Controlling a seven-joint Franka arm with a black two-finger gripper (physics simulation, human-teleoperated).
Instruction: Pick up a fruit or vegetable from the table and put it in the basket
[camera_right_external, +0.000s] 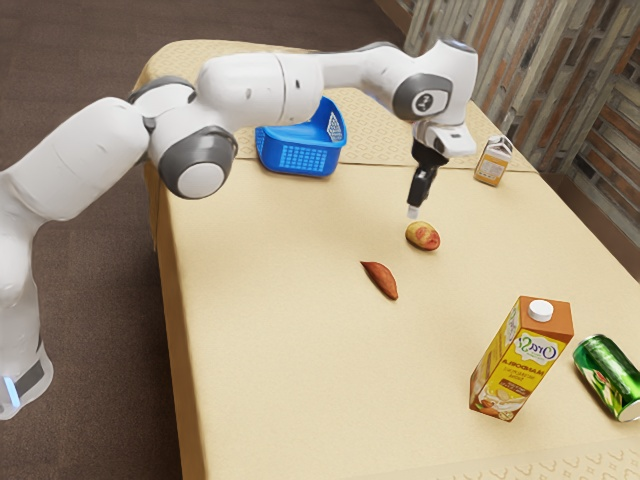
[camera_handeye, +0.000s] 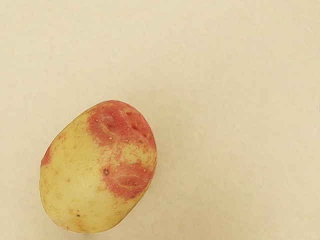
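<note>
Exterior view, left to right: your blue basket (camera_right_external: 298, 159) stands at the far side; the slim reddish-brown root (camera_right_external: 381, 281) lies outside it, on the table (camera_right_external: 280, 370). Next, your gripper (camera_right_external: 413, 212) hangs just above the potato (camera_right_external: 423, 236); open or closed, you can't tell. Approach looks nearly done, I judge; grasp, lift, carry and release remain for you. Potato on the cloth: plump oval, yellow skin, red blotches, small dark pits.
</note>
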